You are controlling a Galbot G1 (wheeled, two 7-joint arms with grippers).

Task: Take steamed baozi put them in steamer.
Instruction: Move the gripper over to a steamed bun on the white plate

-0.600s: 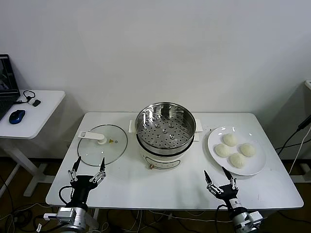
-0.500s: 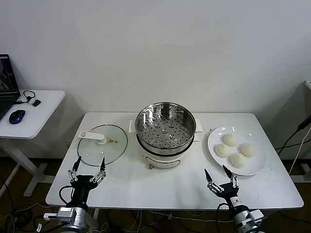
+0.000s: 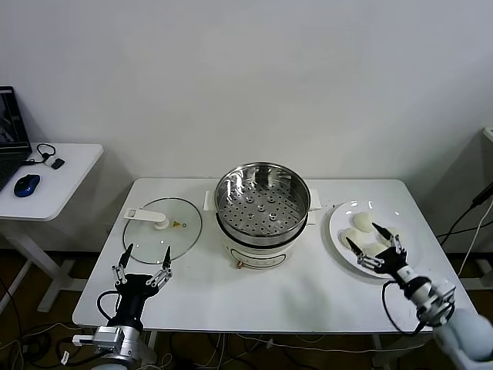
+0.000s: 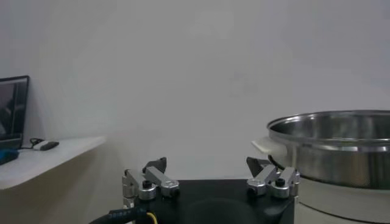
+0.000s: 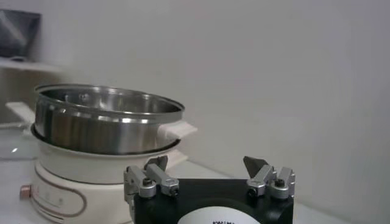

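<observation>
The right gripper (image 3: 372, 243) hangs over the near part of the white plate (image 3: 408, 264), its two fingers spread wide with nothing between them. The steamed baozi (image 3: 360, 222) lie on that plate directly under and just beyond the fingertips; two buns show clearly ahead of the gripper, the one at the far side and another (image 3: 352, 237) toward the steamer, while the rest are partly covered by the fingers and cannot be counted with certainty. Whether a fingertip touches a bun cannot be told from the head view. In the right wrist view nothing sits between the fingers, and the steel basket stands off to one side of the gripper, farther away.

The steamer (image 3: 262, 199) stands to the left of the right gripper, well apart from it, its shiny perforated floor bare, set on the white cooker base (image 3: 258, 254). The plate's rim lies near the base but does not touch it.

The left gripper (image 3: 141, 264) waits near the front edge of the table (image 3: 300, 297), fingers open and holding nothing. Just beyond its tips lies the glass lid (image 3: 181, 235) with its white handle, flat on the table, and the steamer is to its right
</observation>
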